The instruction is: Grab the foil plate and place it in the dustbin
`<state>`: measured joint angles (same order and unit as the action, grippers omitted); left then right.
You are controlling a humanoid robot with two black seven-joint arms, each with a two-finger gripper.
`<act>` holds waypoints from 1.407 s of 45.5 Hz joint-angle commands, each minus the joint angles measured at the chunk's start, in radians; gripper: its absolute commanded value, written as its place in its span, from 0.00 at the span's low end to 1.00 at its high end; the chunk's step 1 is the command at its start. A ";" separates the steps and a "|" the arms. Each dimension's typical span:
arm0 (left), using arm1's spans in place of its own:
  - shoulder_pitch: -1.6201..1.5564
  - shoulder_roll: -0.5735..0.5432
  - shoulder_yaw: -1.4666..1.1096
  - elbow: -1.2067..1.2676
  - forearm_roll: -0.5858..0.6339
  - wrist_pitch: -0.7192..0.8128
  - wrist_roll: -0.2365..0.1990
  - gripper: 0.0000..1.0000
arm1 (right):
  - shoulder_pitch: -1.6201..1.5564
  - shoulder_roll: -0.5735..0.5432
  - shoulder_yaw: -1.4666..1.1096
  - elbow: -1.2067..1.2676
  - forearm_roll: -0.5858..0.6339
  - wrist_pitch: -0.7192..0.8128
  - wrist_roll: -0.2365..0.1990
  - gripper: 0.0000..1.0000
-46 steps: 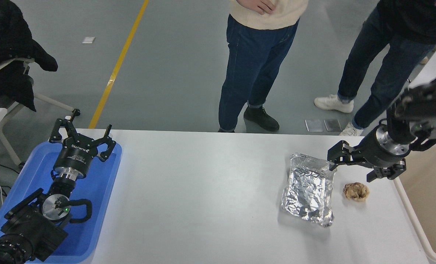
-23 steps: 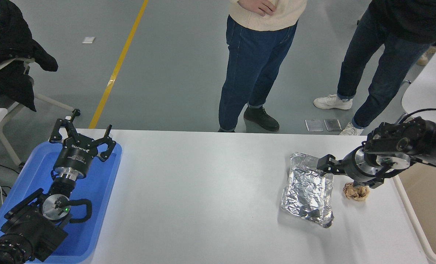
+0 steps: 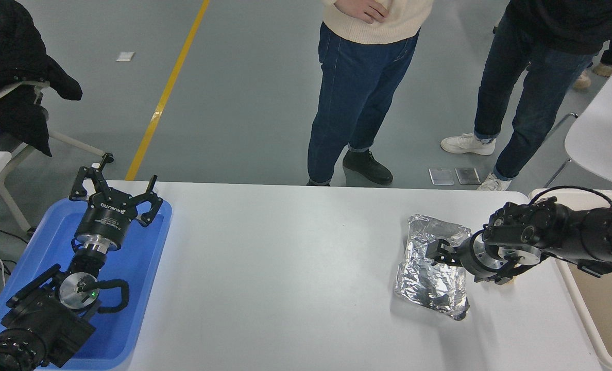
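right claw (image 3: 439, 252) over foil plate (image 3: 429, 278) | dustbin (image 3: 594, 330) right | left claw (image 3: 114, 195) above blue tray (image 3: 146, 268)

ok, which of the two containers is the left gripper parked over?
The blue tray at the table's left; the left gripper hangs over it. The beige dustbin sits far right.

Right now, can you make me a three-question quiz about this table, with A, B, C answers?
1. Where is the shiny crinkled silver foil plate?
A. On the white table
B. In the blue tray
C. On the floor

2. What colour is the shallow plastic tray under the parked left gripper?
A. Red
B. Blue
C. Green

3. What is the right gripper doing?
A. Resting in the cream dustbin
B. Raised far above the table
C. Down at the foil plate

Answers:
1 A, the foil lies flat on the tabletop.
2 B, the tray is plainly blue.
3 C, its jaws sit at the plate's right side, beside the large cream plastic dustbin.
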<state>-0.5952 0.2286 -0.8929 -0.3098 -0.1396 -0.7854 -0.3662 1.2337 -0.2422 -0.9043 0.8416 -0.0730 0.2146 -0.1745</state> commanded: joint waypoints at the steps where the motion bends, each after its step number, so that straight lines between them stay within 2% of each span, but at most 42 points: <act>1: 0.000 0.000 0.000 0.000 0.000 0.000 0.000 1.00 | -0.065 0.018 0.004 -0.087 -0.022 -0.003 0.000 0.94; 5: 0.000 0.000 0.000 0.000 0.000 0.000 0.000 1.00 | -0.083 0.018 0.005 -0.098 -0.016 -0.014 0.000 0.89; 9: 0.000 0.000 0.000 0.000 0.000 0.000 0.001 1.00 | -0.092 0.020 0.018 -0.096 -0.016 -0.024 0.000 0.78; 13: 0.000 0.000 0.000 0.000 0.000 0.000 0.000 1.00 | -0.103 0.021 0.036 -0.095 -0.013 -0.026 -0.002 0.53; 19: 0.000 0.000 0.000 0.000 0.000 0.000 0.001 1.00 | -0.106 0.021 0.039 -0.093 -0.007 -0.026 -0.002 0.27; 23: 0.000 0.000 0.000 0.000 0.000 0.000 0.000 1.00 | -0.105 0.021 0.039 -0.091 -0.004 -0.026 -0.002 0.15; 25: 0.000 0.000 0.000 0.000 0.000 0.000 0.000 1.00 | -0.100 0.020 0.039 -0.087 -0.001 -0.017 -0.002 0.03; 26: -0.002 0.000 0.000 0.000 0.000 0.000 0.000 1.00 | -0.099 0.020 0.041 -0.084 -0.001 -0.014 -0.003 0.00; 46: 0.000 0.000 0.000 0.000 0.000 0.000 0.001 1.00 | -0.034 -0.043 0.053 0.011 0.018 0.052 -0.003 0.00; 59: -0.002 0.000 0.000 0.000 0.000 0.000 0.001 1.00 | 0.081 -0.069 0.044 0.063 0.007 0.365 -0.002 0.00; 64: -0.002 0.000 0.000 0.000 0.000 0.000 0.001 1.00 | 0.164 -0.080 0.036 0.132 -0.005 0.440 -0.002 0.00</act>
<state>-0.5966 0.2286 -0.8926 -0.3099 -0.1396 -0.7854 -0.3650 1.2696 -0.2974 -0.8590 0.8796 -0.0632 0.4649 -0.1769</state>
